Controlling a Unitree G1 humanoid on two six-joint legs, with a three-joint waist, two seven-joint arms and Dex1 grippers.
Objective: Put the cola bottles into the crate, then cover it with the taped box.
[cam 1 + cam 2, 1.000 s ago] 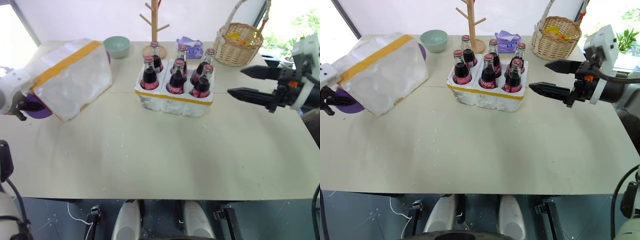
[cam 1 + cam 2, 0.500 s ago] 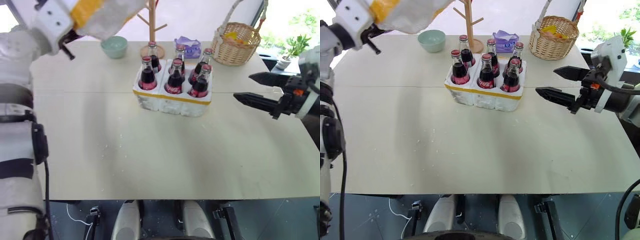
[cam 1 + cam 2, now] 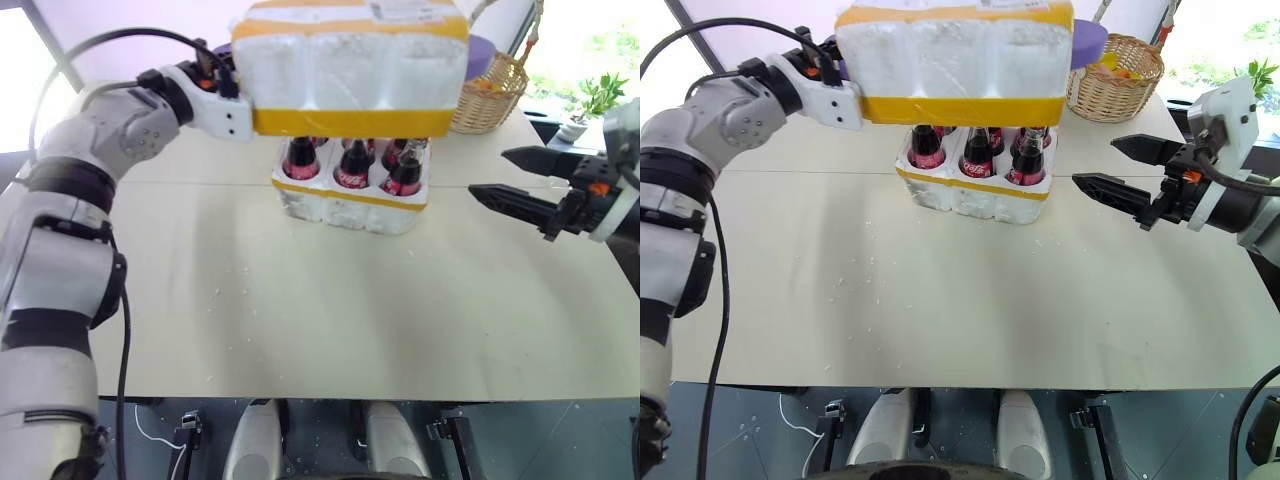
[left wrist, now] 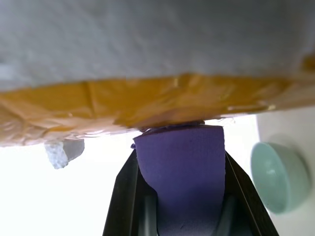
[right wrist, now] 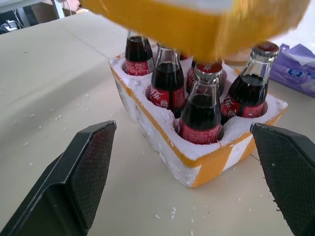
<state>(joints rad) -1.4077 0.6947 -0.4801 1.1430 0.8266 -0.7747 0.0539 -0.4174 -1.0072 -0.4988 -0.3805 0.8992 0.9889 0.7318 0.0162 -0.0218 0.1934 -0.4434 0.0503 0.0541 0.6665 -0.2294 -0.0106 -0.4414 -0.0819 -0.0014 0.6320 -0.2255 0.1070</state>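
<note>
The taped box [image 3: 350,62], white foam with yellow bands, hangs level in the air just above the crate [image 3: 350,205], hiding the bottle caps. My left gripper [image 3: 222,80] is at the box's left end, shut on a purple tab [image 4: 179,167] fixed to the box. Several cola bottles [image 5: 202,115] stand upright in the wells of the low white crate with its yellow band. To the right of the crate, my right gripper [image 3: 488,172] is open above the table, with nothing between its fingers [image 5: 81,172].
A wicker basket [image 3: 492,92] stands at the back right, partly behind the box. A potted plant [image 3: 592,98] sits beyond the table's right edge. A mint bowl [image 4: 275,177] and a purple tissue packet [image 5: 298,69] lie at the back. White foam crumbs dot the table [image 3: 300,320].
My left arm has swung the taped box up off the table and to the right, rolling it level; it now hangs over the crate. The right gripper has stayed in place, open.
</note>
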